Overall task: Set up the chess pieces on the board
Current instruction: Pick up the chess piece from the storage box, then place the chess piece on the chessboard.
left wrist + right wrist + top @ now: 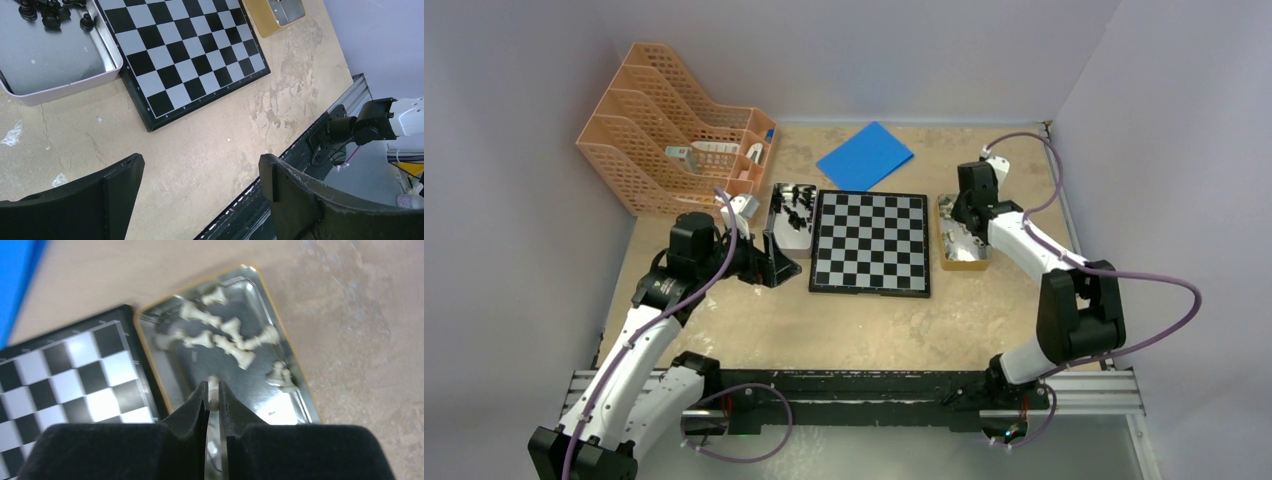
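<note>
The board (871,242) lies flat in the middle of the table with no pieces on it. Several black chess pieces (50,12) lie in a silver tin (55,75) at its left edge. Pale chess pieces (225,335) lie scattered in a gold-rimmed tin (296,371) at its right edge. My right gripper (213,390) hangs over that tin, shut on one pale piece (214,383) whose top shows between the fingertips. My left gripper (200,162) stands open and holds nothing, above bare table near the board's (180,55) near left corner.
A blue square sheet (865,155) lies behind the board. An orange file rack (674,140) stands at the back left. White walls enclose the table on three sides. A metal rail (854,390) runs along the near edge.
</note>
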Motion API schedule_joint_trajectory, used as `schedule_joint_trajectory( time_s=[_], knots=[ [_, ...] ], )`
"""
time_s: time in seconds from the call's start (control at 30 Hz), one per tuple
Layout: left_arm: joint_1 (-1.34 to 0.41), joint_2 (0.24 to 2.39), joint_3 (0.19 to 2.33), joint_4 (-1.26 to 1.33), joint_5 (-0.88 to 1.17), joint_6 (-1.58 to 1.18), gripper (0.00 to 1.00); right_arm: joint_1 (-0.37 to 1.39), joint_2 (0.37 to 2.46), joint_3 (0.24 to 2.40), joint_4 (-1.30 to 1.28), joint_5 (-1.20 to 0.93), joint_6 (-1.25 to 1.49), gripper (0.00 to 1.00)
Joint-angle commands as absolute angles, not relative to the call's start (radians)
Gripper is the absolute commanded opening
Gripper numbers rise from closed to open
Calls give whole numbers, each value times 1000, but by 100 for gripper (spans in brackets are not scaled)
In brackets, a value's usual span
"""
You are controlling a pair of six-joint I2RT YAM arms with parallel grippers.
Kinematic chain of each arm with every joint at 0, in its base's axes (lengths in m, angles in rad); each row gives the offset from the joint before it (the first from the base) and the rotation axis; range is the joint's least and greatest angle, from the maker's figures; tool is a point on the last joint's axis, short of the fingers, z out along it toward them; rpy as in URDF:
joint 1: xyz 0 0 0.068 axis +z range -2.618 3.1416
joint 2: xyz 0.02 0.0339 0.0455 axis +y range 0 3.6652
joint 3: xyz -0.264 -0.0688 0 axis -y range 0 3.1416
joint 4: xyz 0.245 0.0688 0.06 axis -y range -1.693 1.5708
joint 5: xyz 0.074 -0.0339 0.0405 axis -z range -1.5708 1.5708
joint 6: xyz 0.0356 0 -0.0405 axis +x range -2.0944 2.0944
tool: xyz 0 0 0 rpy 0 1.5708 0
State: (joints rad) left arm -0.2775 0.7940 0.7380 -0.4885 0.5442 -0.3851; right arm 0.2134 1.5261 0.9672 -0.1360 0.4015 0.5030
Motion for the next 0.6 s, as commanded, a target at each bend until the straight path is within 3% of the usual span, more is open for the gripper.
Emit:
schedule_joint_trajectory(
  time_s=[0.0,0.57],
  knots=[
    [-282,778,741,-469,530,-402,86,266,1493,1078,-147,393,483,10],
    [-282,746,742,-479,487,-402,86,400,1792,1305,-98,361,478,8]
  ],
)
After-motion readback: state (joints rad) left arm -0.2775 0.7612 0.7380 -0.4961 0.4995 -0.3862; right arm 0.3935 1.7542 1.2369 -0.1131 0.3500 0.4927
